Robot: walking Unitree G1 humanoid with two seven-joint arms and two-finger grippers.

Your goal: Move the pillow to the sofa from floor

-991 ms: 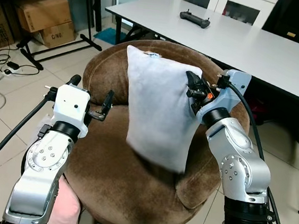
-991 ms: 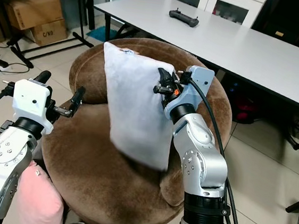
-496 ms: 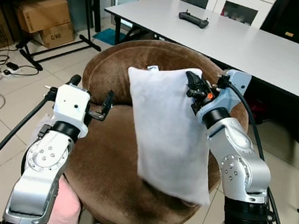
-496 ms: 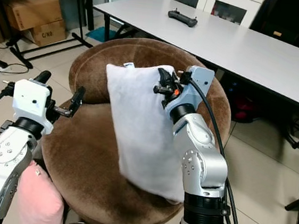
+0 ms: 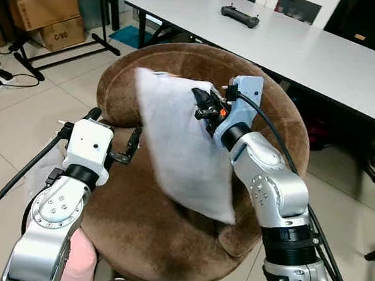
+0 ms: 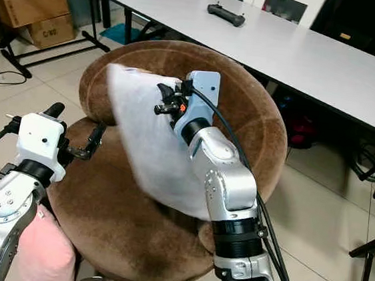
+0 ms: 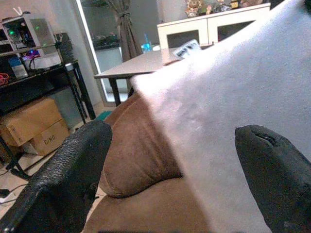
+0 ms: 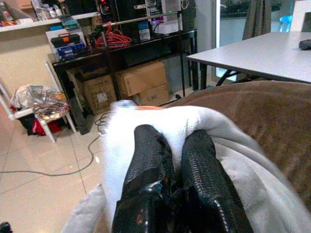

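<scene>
A pale grey pillow hangs over the seat of the round brown sofa chair. My right gripper is shut on the pillow's top edge, in front of the chair's backrest. In the right wrist view both black fingers pinch the white fabric. My left gripper is open beside the pillow's lower left side, well above the seat, with nothing between its fingers. The pillow hangs close ahead of it.
A white table with a black controller stands behind the chair. Cardboard boxes sit under a black rack at the left. Cables lie on the tiled floor. A pink object lies below my left arm.
My right gripper has swung the pillow leftward across the chair; the pillow is blurred. The camera has shifted too. The left gripper holds its place.
</scene>
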